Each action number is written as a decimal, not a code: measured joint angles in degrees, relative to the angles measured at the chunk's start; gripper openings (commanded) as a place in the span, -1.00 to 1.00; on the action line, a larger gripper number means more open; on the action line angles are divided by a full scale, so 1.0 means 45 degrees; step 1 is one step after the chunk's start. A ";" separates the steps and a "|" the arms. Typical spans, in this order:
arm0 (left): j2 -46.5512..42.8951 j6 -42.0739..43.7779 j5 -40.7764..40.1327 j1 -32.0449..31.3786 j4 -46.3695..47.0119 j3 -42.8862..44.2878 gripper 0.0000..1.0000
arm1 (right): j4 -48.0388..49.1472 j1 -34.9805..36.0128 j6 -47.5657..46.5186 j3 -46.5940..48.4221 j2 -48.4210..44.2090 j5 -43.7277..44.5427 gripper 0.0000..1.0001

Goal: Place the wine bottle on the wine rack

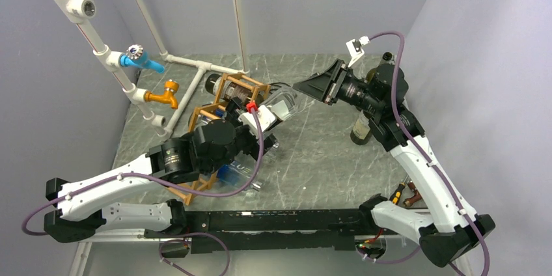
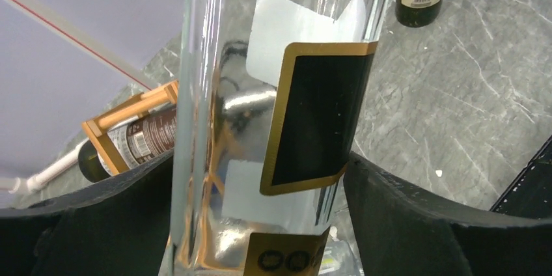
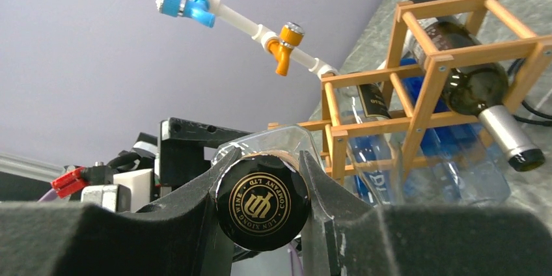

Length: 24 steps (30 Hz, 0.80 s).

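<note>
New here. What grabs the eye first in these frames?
A clear wine bottle held by both arms in mid-table: the left gripper clamps its body, the right gripper its black cap. Beside it stands the wine rack, with a dark bottle already lying in its top cell.

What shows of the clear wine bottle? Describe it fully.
The clear wine bottle is colourless glass, looks empty, with a gold-edged black label and a black cap bearing a gold emblem. It is held beside the wine rack; the left gripper clasps its body, the right gripper its cap.
</note>
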 measured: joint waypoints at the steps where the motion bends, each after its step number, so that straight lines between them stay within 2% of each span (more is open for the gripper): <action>1: 0.0000 0.0000 -0.0049 0.0000 -0.0078 0.0000 0.39 | 0.0175 0.0102 0.0083 -0.0034 0.0058 0.0005 -1.00; 3: 0.0000 0.0005 -0.0296 0.0005 -0.0287 0.0000 -0.13 | 0.0408 0.0267 0.0180 -0.0146 0.0131 -0.0019 -1.00; 5: -0.0019 0.0442 -0.0267 -0.0053 -0.0724 0.0000 -0.77 | 0.0709 0.0423 0.0223 -0.0311 0.0223 0.0044 -1.00; 6: -0.0019 0.0374 -0.0408 -0.0112 -0.0918 0.0000 -1.00 | 0.0806 0.0481 0.0253 -0.0423 0.0287 -0.0010 -1.00; 8: -0.0039 0.0248 -0.0544 -0.0107 -0.1190 0.0000 -1.00 | 0.0981 0.0554 0.0185 -0.0559 0.0355 -0.0029 -1.00; 9: -0.0039 0.0189 -0.0588 -0.0102 -0.1302 0.0000 -1.00 | 0.1025 0.0612 0.0029 -0.0559 0.0427 -0.0068 -0.86; 12: -0.0092 -0.0029 -0.0539 -0.0097 -0.1875 0.0000 -1.00 | 0.1054 0.0729 -0.0675 -0.0559 0.0602 -0.0408 0.14; 13: -0.0136 -0.0087 -0.0471 -0.0087 -0.2069 0.0000 -1.00 | 0.1073 0.0772 -0.0928 -0.0559 0.0695 -0.0627 0.36; 16: -0.0413 -0.0306 -0.0155 0.0112 -0.3235 0.0000 -1.00 | 0.1035 0.0772 -0.1613 -0.0554 0.0991 -0.1302 0.82; 18: -0.0690 -0.0393 0.0097 0.0457 -0.4022 0.0005 -1.00 | 0.0942 0.0772 -0.2069 -0.0554 0.1146 -0.1545 0.97; 24: -0.1491 -0.0899 0.0981 0.1613 -0.5804 0.0486 -1.00 | 0.0253 0.0918 -0.4070 -0.0520 0.0903 -0.1360 0.98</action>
